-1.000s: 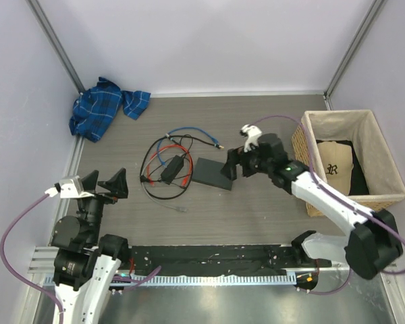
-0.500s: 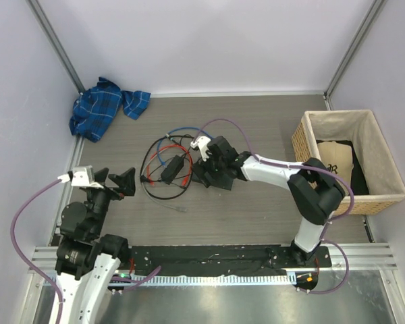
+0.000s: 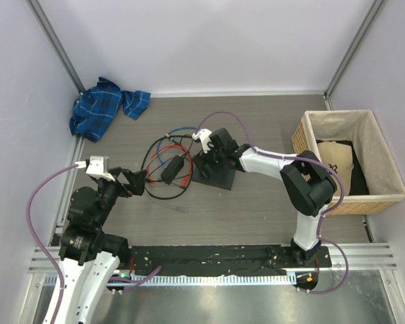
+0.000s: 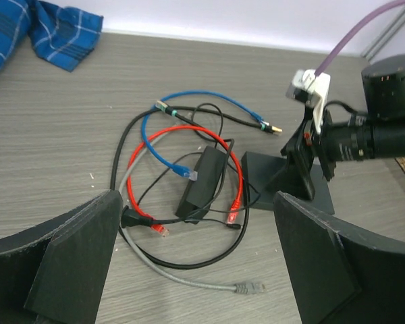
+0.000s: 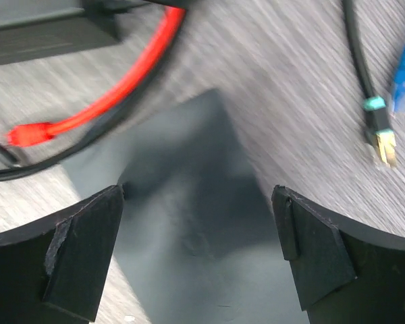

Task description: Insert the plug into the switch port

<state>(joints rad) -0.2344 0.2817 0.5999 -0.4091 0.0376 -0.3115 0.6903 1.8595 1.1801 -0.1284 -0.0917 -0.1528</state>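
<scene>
The switch [image 3: 219, 174] is a flat dark grey box lying right of a cable tangle; its port does not show in any view. My right gripper [image 3: 212, 160] hovers open just above it, and the grey top [image 5: 189, 223] fills the gap between its fingers. Loose plugs lie around: a grey plug [image 4: 248, 288] nearest my left gripper, red plugs [image 4: 234, 208] and a gold-tipped one [image 5: 385, 145]. I cannot tell which is the task's plug. My left gripper [image 3: 131, 181] stands open and empty at the tangle's left, its fingers [image 4: 74, 263] framing the cables.
A black adapter brick [image 3: 172, 167] lies in the middle of the red, blue, black and grey cables. A blue plaid cloth [image 3: 101, 108] is bunched at the back left. A wicker basket [image 3: 304, 138] holding a beige bag stands at the right.
My right arm moved a little left and down to just above the switch. My left gripper moved right and forward toward the cables. Both stayed open.
</scene>
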